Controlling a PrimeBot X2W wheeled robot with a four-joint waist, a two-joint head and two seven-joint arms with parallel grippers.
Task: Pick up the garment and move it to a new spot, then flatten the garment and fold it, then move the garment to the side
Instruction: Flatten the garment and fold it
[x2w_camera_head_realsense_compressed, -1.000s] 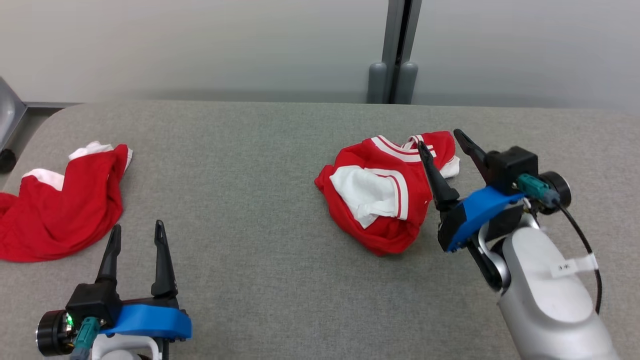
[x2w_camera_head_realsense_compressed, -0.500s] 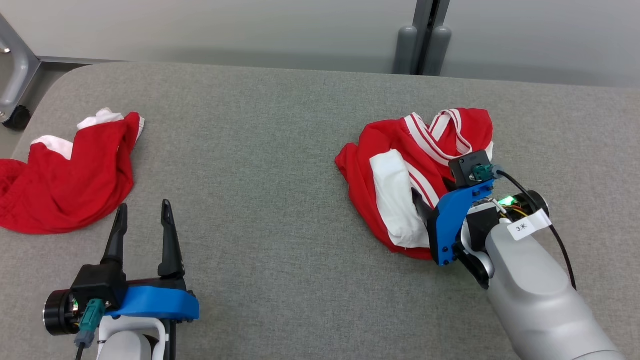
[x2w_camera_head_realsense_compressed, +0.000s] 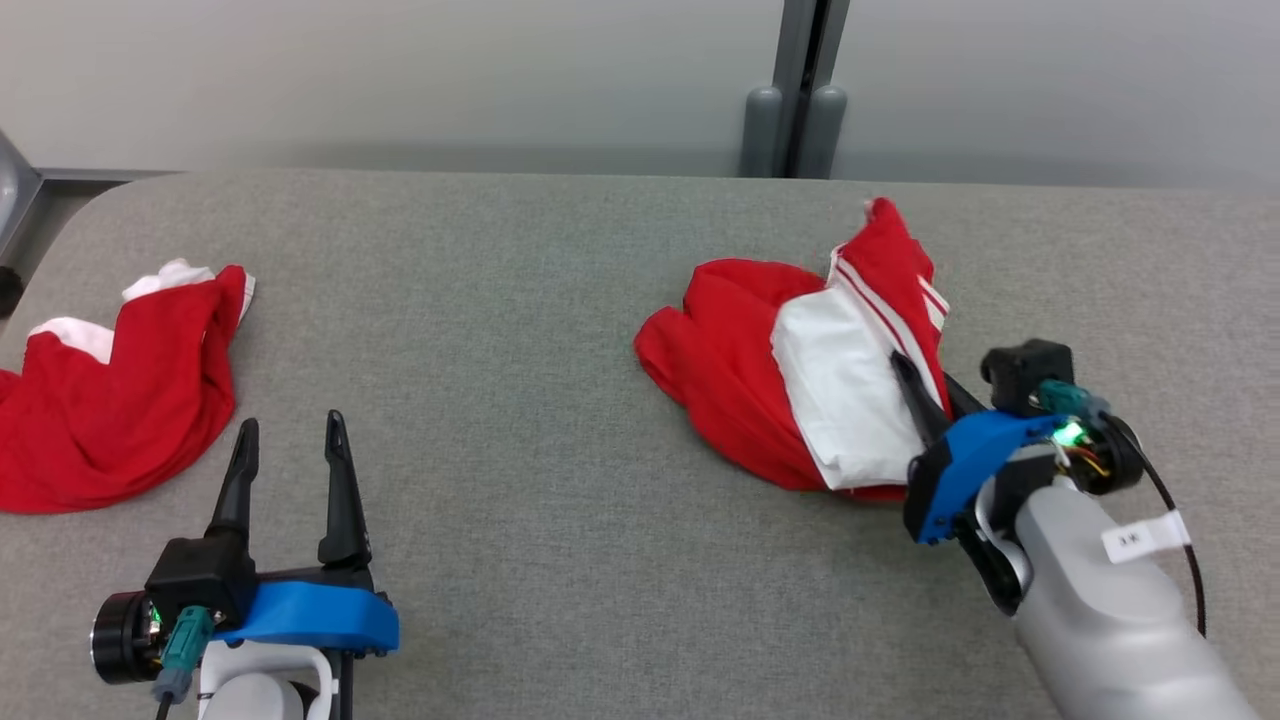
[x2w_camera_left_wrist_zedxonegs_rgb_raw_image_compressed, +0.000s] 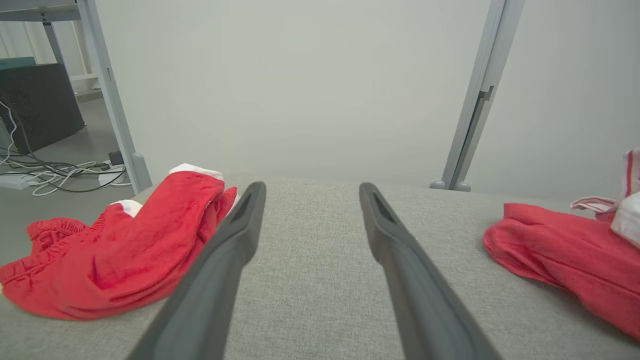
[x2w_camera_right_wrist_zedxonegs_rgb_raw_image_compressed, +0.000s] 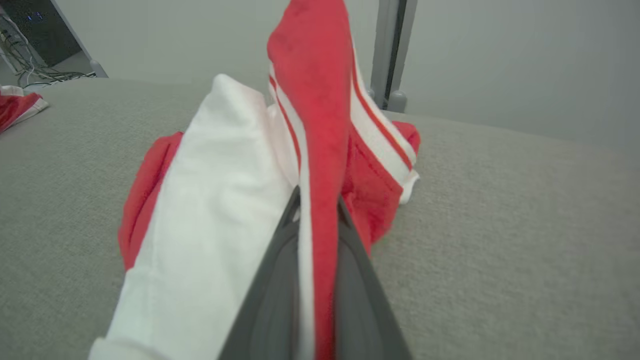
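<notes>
My right gripper clamps the garment's striped fold; I should lift slowly, lest it slip. Idle left gripper spread wide.

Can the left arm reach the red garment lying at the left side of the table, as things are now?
Probably yes. The left hand is open, the red garment lies close by on its left, and only bare table separates them.

The crumpled red cloth garment has a white panel and red-and-white striped trim — the fabric-covered table is grey.
</notes>
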